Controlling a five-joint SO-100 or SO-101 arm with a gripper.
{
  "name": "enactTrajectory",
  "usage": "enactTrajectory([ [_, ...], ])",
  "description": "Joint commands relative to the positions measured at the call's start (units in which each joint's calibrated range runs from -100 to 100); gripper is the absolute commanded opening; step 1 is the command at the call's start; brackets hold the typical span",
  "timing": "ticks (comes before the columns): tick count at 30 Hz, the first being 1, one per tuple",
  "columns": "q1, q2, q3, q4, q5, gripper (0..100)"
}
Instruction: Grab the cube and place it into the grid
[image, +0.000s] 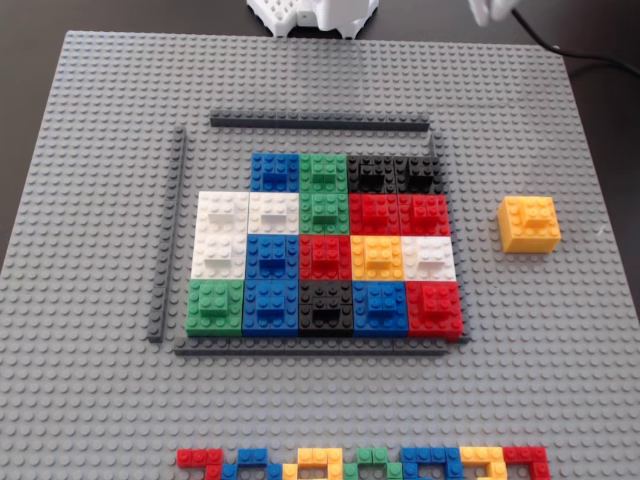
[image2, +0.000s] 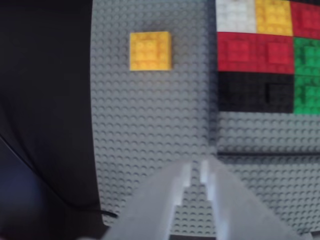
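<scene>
The cube (image: 529, 223) is yellow-orange. The grid (image: 325, 250) is a patchwork of blue, green, black, white, red and yellow squares framed by dark grey strips (image: 318, 123), on a light grey studded baseplate (image: 100, 400).

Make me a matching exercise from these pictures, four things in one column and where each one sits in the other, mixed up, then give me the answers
Things:
1. cube
2. grid
3. multicoloured brick strip
4. end effector

Places:
A. bottom edge of the fixed view
B. alone on the baseplate, right of the patchwork in the fixed view
C. bottom centre of the wrist view
D. middle of the baseplate, inside thin dark grey strips

Pairs: 1-B, 2-D, 3-A, 4-C
</scene>
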Motion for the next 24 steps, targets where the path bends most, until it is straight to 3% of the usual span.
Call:
enactTrajectory([
  [1, -1.59, 4.57, -6.98, -0.81, -0.63, 3],
  [16, -3.50, 26.84, -19.21, -4.52, -1.66, 3],
  [22, -2.54, 32.51, -22.47, -4.91, -2.00, 8],
  [24, -2.03, 34.32, -23.65, -4.81, -2.05, 16],
])
